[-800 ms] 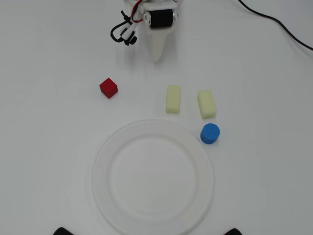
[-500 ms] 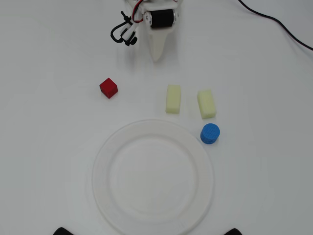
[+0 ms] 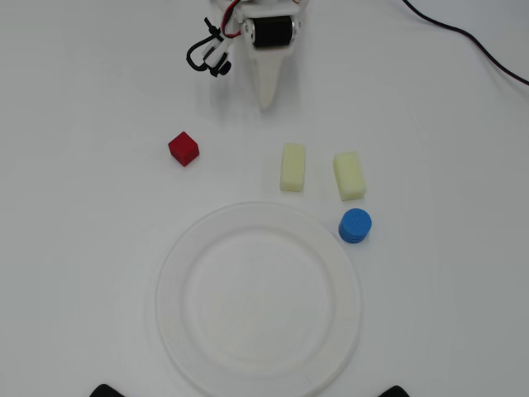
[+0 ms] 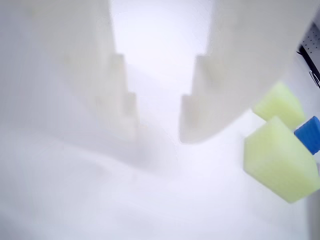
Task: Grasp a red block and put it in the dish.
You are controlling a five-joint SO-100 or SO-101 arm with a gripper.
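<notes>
The red block is a small red cube lying on the white table, left of centre in the overhead view. It does not show in the wrist view. The dish, a large round white plate, lies empty below it at the front. My gripper hangs at the top of the overhead view, white fingers pointing toward the dish, up and to the right of the red block and well apart from it. It holds nothing and its tips are apart. In the wrist view the gripper shows as two blurred white fingers over bare table.
Two pale yellow oblong blocks lie right of centre, with a blue cylinder touching the dish's upper right rim. The wrist view shows the yellow blocks and a bit of blue cylinder at right. A dark cable runs across the top right.
</notes>
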